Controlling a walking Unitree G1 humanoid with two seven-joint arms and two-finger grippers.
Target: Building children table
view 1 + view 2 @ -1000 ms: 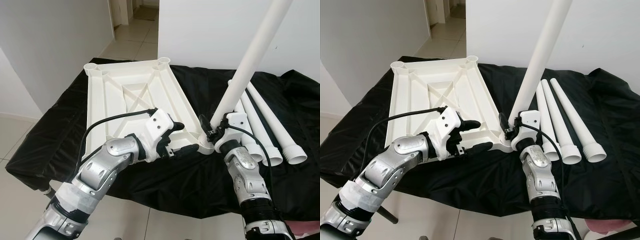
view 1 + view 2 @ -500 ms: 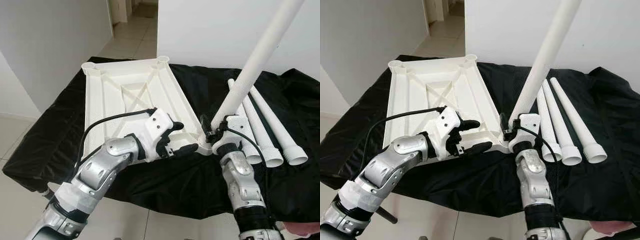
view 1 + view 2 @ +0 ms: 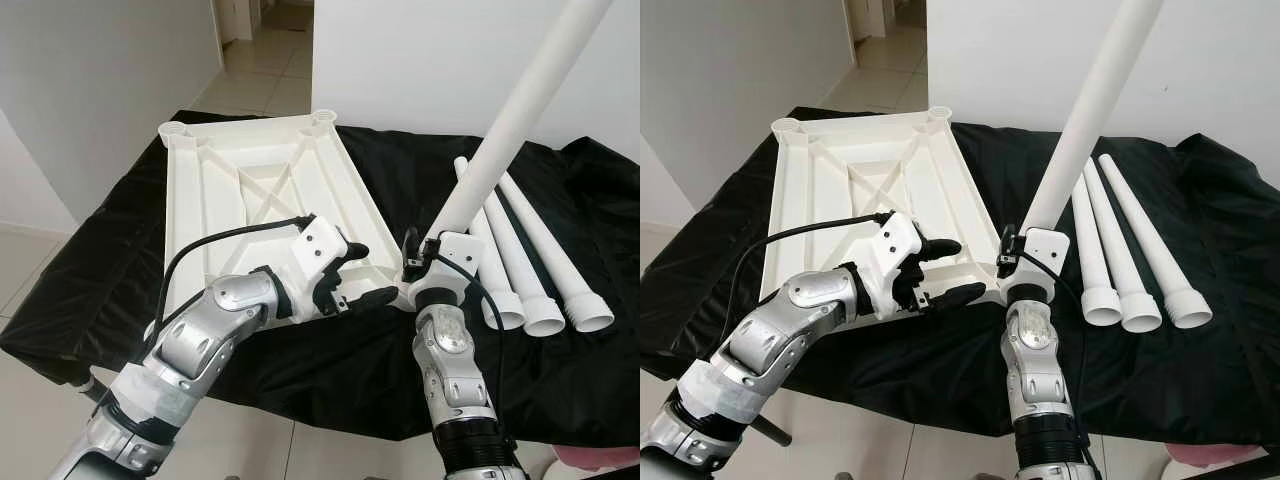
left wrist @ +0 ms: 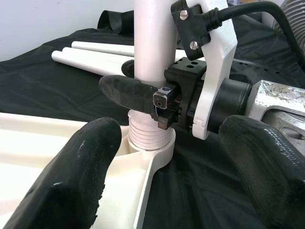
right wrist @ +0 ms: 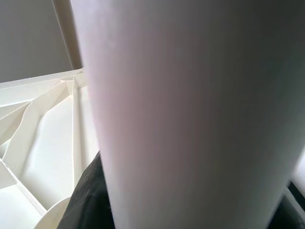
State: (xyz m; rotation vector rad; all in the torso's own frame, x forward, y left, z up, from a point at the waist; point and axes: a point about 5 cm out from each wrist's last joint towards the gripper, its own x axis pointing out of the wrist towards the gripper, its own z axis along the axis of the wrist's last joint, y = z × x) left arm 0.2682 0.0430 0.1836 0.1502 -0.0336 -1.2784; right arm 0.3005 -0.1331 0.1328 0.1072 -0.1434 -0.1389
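Nearest the camera, the left gripper [image 3: 355, 275] rested at the near edge of the white tabletop [image 3: 250, 200], which lay upside down on a black cloth [image 3: 400, 350]. Its two black fingers [image 4: 81, 176] were spread apart and held nothing, one above the rim and one stretched along the near edge toward the corner socket [image 4: 155, 155].

Just beside it, the right gripper [image 3: 418, 262] was clenched around the lower end of a long white leg [image 3: 510, 120]. In the left wrist view a black fingertip [image 4: 126, 93] pressed against the tube just above its threaded end [image 4: 145, 136], and that ribbed end sat in the corner socket. The leg rose from that near right corner and leaned away to the robot's right (not quite upright). In the right wrist view the leg [image 5: 190, 114] ran close across the lens, with the ribbed underside of the tabletop [image 5: 43, 124] behind it.

To the right, three more white legs [image 3: 1125, 245] lay side by side on the cloth, touching or nearly so, their wider ends toward the robot.

Farther off, the tabletop's two far corner sockets [image 3: 175, 130] stood open near the cloth's far edge. Beyond were a tiled floor [image 3: 255, 85] and white walls [image 3: 420, 60]. No brand, label or writing could be read on any part.
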